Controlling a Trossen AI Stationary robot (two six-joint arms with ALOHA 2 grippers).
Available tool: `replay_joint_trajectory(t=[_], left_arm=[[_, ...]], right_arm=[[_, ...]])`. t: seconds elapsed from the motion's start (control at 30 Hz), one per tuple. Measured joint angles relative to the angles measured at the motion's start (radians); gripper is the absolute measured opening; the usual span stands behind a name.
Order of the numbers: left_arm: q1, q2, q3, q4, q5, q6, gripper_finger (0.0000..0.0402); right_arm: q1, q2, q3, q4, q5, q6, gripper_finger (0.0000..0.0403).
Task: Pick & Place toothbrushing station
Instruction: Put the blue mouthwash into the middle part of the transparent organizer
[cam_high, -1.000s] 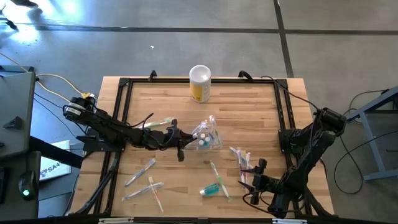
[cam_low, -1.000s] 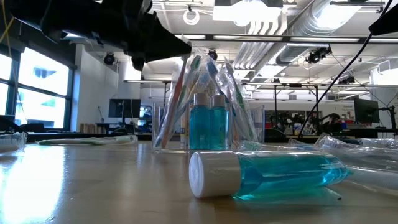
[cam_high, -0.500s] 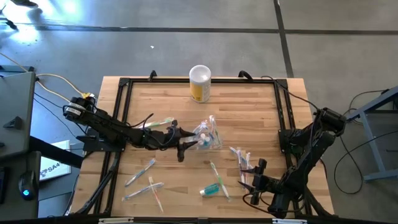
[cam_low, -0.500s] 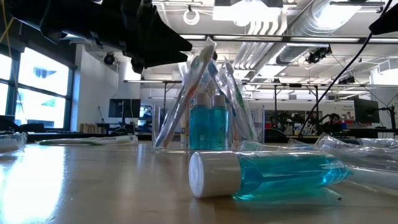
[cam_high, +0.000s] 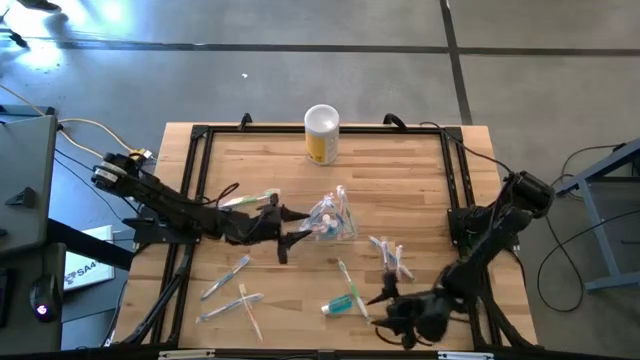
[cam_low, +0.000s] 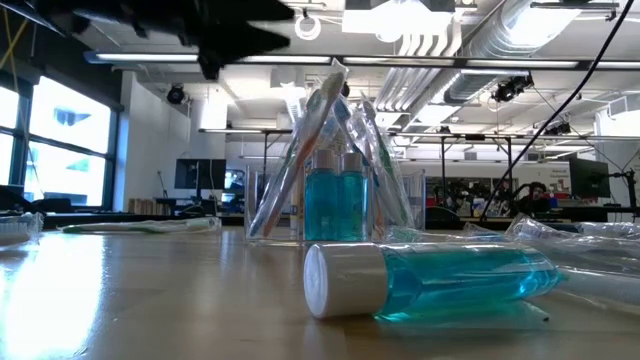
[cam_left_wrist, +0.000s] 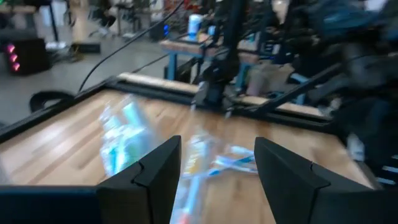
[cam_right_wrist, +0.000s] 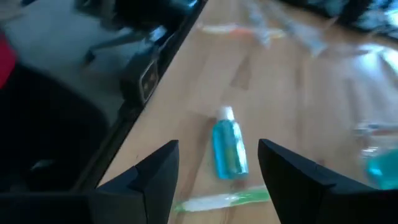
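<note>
The toothbrushing station (cam_high: 331, 218), a small clear holder, stands upright near the desk's (cam_high: 400, 180) centre. The low view shows what the overhead cam can't: pale toothbrushes (cam_low: 318, 130) lean inside it, fanning outward, w/ two small teal tubes (cam_low: 335, 195) upright between them. The high view shows only a clear cluster w/ teal specks.

Left claw (cam_high: 283, 234) sits just beside the station on its left-arm side, apart from it, fingers spread, nothing between them. Left wrist view confirms: two dark fingers (cam_left_wrist: 155, 174) wide apart, blurred holder ahead of them.

Loose items lie around, seen best from above. A teal tube w/ white cap (cam_high: 340, 303) lies on its side near the front edge; in the low view it fills the foreground. A green-handled toothbrush (cam_high: 346, 278) lies just beside it. More wrapped brushes (cam_high: 390, 255) lie right of the station, others (cam_high: 232, 290) at front left, one (cam_high: 250, 198) under the left arm.

Right claw (cam_high: 385, 310) hovers low at the front right, near the lying tube. Right wrist view shows its fingers (cam_right_wrist: 155, 174) parted and empty, w/ tube and green brush on the desk beyond.

A yellow canister w/ white top (cam_high: 321, 134) stands at the far edge, well apart from the station.
</note>
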Motion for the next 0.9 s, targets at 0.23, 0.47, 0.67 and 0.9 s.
replay_joint_trajectory(t=[0.23,0.47,0.67,0.9], left_arm=[[-0.194,-0.044,0.002,0.0,-0.165,0.094,0.02],[-0.312,-0.044,0.004,-0.001,-0.319,0.09,0.02],[-0.357,-0.044,0.04,-0.013,-0.348,0.09,0.02],[-0.368,-0.044,0.073,-0.09,-0.349,0.086,0.02]], right_arm=[[-0.151,0.01,0.001,0.037,-0.241,-0.206,0.0212],[-0.243,0.148,0.108,0.005,-0.432,-0.274,0.0212],[-0.236,0.304,0.347,-0.247,-0.523,-0.348,0.0211],[-0.271,0.327,0.478,-0.421,-0.413,-0.404,0.0198]])
